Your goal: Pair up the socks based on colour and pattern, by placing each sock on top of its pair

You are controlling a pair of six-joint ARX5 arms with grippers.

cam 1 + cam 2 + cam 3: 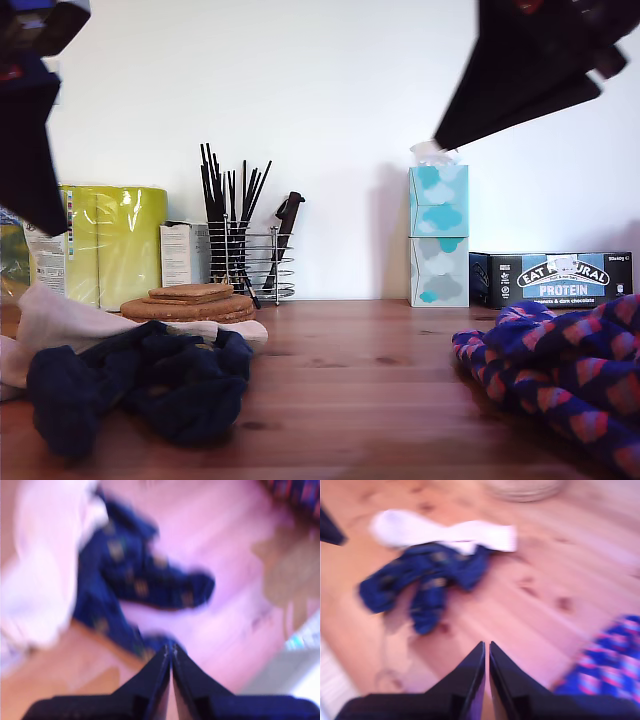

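Hovering above the wooden table (pixel 380 360), my first gripper (pixel 170 652) has its jaws pressed together with nothing between them, and my second gripper (pixel 486 647) is likewise pinched closed on nothing. Both wrist views are blurred, so sock patterns read only as smudges. Beyond my first gripper's tips lie the dark navy socks (pixel 135 587), sprawled and overlapping, with faint pale spots; how many there are I cannot tell from the blur. The pale socks (pixel 42 570) lie just beside them, touching and washed out. A sliver of the blue checked socks (pixel 295 495) is cut off at the frame's edge. The second wrist view shows the same navy heap with a pale sock (pixel 445 532) stretched behind and touching it, and the checked socks cropped, well apart from the navy ones. The exterior view sits low at table height, so the heaps hide their own far sides: navy heap with pale socks behind it at the exterior view's left, checked socks at its right, bare wood between. Only that view shows the backdrop clearly: cork coasters (pixel 190 300) stacked behind the pale socks, a wire rack of black sticks (pixel 235 245), a tissue box (pixel 438 235), a protein bar carton (pixel 560 278), and yellow-green rolls (pixel 115 240). Two dark arm shapes fill its upper corners, cropped and unclear.
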